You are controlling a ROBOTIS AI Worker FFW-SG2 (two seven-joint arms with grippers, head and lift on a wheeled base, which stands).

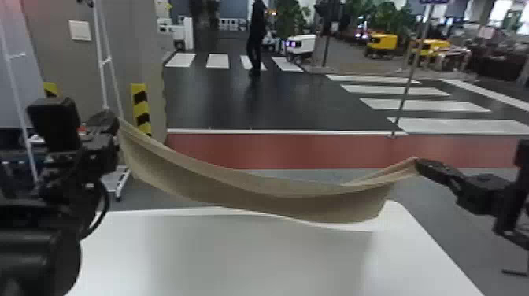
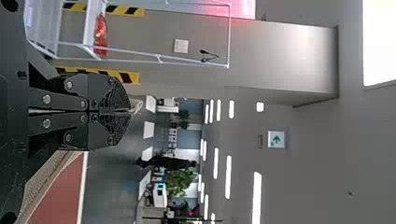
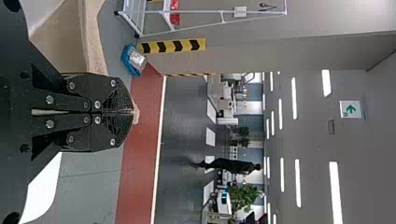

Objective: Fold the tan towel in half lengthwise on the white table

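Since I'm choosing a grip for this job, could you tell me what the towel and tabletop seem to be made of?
Towel: soft woven cloth, probably, matte; it sags in folds. Tabletop: smooth, possibly laminate or plastic, faintly glossy.

The black, jointed left arm [image 1: 35, 252] comes in at the lower left of the head view, thick and rounded near the bottom edge, with a thin black cable [image 1: 105, 214] curving beside it. A boxy black housing [image 1: 55, 118] stands above its wrist. The left gripper [image 1: 114, 119], made of flat black fingers, sits higher in the frame than the right one. The black right arm [image 1: 509, 204] enters from the right edge, its gripper [image 1: 419, 164] slanting up toward the left. In the wrist views, the left gripper [image 2: 130, 111] and right gripper [image 3: 134, 112] have their textured fingertips drawn together.
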